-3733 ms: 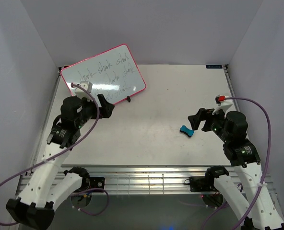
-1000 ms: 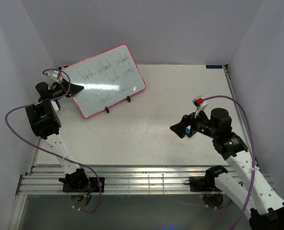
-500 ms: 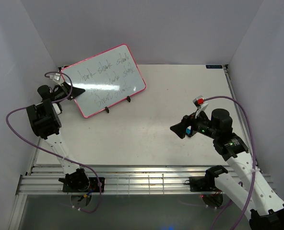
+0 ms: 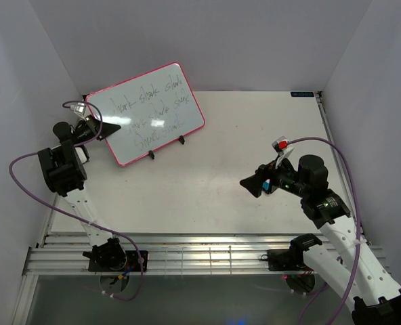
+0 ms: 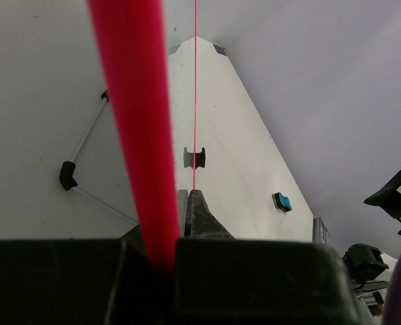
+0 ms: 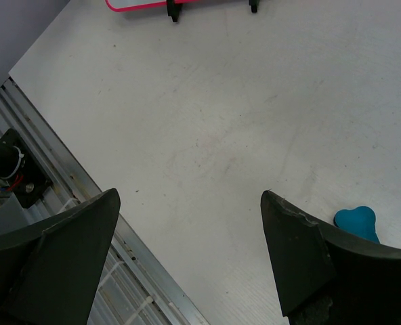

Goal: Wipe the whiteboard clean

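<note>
The whiteboard (image 4: 150, 112), pink-red framed with dark handwriting, stands tilted on small black feet at the back left of the table. My left gripper (image 4: 109, 127) is shut on its left edge. In the left wrist view the red frame (image 5: 129, 81) runs down into the closed jaws of the left gripper (image 5: 177, 210). My right gripper (image 4: 251, 183) is open and empty, hovering low over the table at the right. The blue bone-shaped eraser (image 6: 357, 222) lies on the table beside its right finger (image 6: 302, 257). It also shows in the left wrist view (image 5: 282, 202) and as a blue sliver under the gripper in the top view (image 4: 265, 185).
The board's black feet (image 6: 173, 10) show at the top of the right wrist view, one also in the left wrist view (image 5: 195, 158). A metal rail (image 4: 200, 244) runs along the table's near edge. Grey walls close in the left, back and right.
Since 3.7 s ago my left arm swung out to the board's left edge and closed on it, and my right gripper moved over the eraser. In the last second almost nothing moved.
</note>
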`<action>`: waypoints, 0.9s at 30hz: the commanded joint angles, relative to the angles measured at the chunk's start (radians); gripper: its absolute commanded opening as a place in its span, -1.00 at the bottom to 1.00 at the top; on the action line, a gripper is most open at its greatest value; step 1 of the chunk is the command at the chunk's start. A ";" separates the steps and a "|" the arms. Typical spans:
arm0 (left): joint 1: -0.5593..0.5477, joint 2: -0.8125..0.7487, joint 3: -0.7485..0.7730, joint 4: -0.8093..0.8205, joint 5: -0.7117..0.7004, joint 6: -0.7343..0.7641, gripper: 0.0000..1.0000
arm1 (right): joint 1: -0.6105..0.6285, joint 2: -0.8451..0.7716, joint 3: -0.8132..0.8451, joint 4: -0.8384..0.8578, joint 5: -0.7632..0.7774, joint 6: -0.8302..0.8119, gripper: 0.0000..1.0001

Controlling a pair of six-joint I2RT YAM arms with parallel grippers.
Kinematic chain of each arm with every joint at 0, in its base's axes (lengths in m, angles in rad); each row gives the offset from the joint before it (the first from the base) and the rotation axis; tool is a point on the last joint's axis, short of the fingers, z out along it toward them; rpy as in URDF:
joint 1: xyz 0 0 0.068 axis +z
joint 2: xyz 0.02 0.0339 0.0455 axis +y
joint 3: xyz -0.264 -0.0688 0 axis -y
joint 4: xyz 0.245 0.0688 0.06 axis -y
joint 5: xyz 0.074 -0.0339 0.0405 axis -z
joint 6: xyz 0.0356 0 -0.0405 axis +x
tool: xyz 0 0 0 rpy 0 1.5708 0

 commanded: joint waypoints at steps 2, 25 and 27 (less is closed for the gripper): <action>0.012 0.024 -0.011 0.184 -0.040 -0.023 -1.00 | 0.006 -0.007 0.004 0.033 -0.012 -0.012 0.80; -0.045 -0.107 0.161 0.425 -0.075 -0.325 -1.00 | 0.009 0.010 -0.001 0.043 -0.023 -0.006 0.80; -0.057 -0.118 0.173 0.428 -0.089 -0.325 -1.00 | 0.009 0.003 -0.002 0.040 -0.021 -0.004 0.80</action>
